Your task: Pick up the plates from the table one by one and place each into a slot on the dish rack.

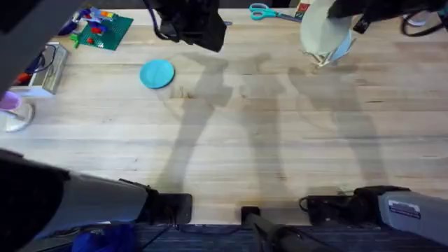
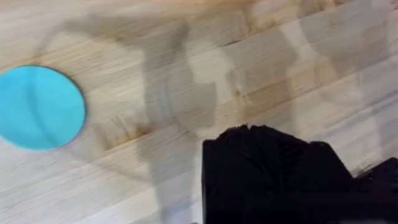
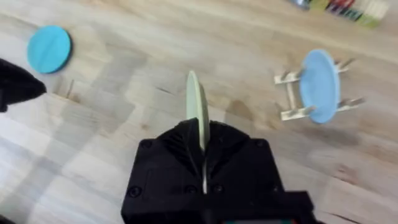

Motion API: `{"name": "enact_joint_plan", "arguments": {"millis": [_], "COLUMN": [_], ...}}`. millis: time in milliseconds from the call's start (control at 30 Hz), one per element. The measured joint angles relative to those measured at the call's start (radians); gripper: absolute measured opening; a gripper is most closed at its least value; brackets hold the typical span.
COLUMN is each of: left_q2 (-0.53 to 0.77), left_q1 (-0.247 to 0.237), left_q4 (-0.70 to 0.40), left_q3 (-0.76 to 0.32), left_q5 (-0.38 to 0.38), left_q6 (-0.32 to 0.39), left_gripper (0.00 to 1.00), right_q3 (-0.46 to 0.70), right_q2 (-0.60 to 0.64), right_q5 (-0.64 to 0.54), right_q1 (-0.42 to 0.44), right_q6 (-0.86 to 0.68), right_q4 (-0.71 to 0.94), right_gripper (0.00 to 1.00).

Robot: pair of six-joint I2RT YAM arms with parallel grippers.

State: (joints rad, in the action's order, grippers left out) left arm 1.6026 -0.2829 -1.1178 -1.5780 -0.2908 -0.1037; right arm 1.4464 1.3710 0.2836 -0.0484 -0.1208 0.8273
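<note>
Light wood bench (image 1: 231,147), planks with visible grain, most of the middle bare and only shadowed by the arms.

Far left edge: a clear container (image 1: 42,70) and a purple-topped item (image 1: 10,105), both well apart from the plates. Green brick baseplate (image 1: 105,29) with coloured bricks sits at the far left corner.

Cyan plate (image 1: 157,73) lies flat on the bench, left of centre, free on all sides. Nothing touches it.

Left arm reaches up and forward; its left gripper (image 1: 189,28) hangs dark and large at the far edge, just right of and beyond the cyan plate. In the left wrist view the same plate (image 2: 38,107) lies off to one side, clear of the black gripper body (image 2: 273,174). The left jaws are shut.

Scissors (image 1: 269,12) with blue handles lie at the far edge, between the two grippers.

Right arm is extended to the far right; the right gripper (image 3: 202,140) has its jaws closed on the cream plate (image 3: 198,109), held on edge, upright. Overhead, the cream plate (image 1: 323,29) is raised over the dish rack (image 1: 323,59).

Dish rack (image 3: 292,93) stands at the far right of the bench with a blue plate (image 3: 319,86) already upright in a slot between the pegs. The cream plate is near the rack and not touching it in the right wrist view.
</note>
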Motion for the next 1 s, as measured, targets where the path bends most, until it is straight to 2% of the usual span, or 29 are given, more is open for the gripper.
{"name": "enact_joint_plan", "arguments": {"millis": [167, 333, 533, 767, 1000], "left_q2": [-0.077, -0.159, -0.229, -0.313, -0.382], "left_q1": [0.0, 0.0, 0.0, 0.0, 0.0], "left_q4": [-0.024, -0.079, -0.162, -0.163, -0.186], "left_q3": [0.0, 0.0, 0.0, 0.0, 0.0], "left_q5": [0.032, 0.049, 0.052, 0.056, 0.087], "left_q6": [0.052, 0.161, 0.253, 0.301, 0.314], "left_gripper": [0.041, 0.039, 0.039, 0.04, 0.041], "right_q3": [0.0, 0.0, 0.0, 0.0, 0.0], "right_q2": [-0.081, -0.126, -0.155, -0.176, -0.177], "right_q5": [0.0, -0.003, -0.04, -0.126, -0.15], "right_q1": [0.028, 0.056, 0.07, 0.07, 0.07], "right_q6": [-0.05, -0.141, -0.227, -0.325, -0.359], "right_q4": [0.005, 0.047, 0.11, 0.126, 0.127], "right_gripper": [0.031, 0.03, 0.031, 0.031, 0.031]}}
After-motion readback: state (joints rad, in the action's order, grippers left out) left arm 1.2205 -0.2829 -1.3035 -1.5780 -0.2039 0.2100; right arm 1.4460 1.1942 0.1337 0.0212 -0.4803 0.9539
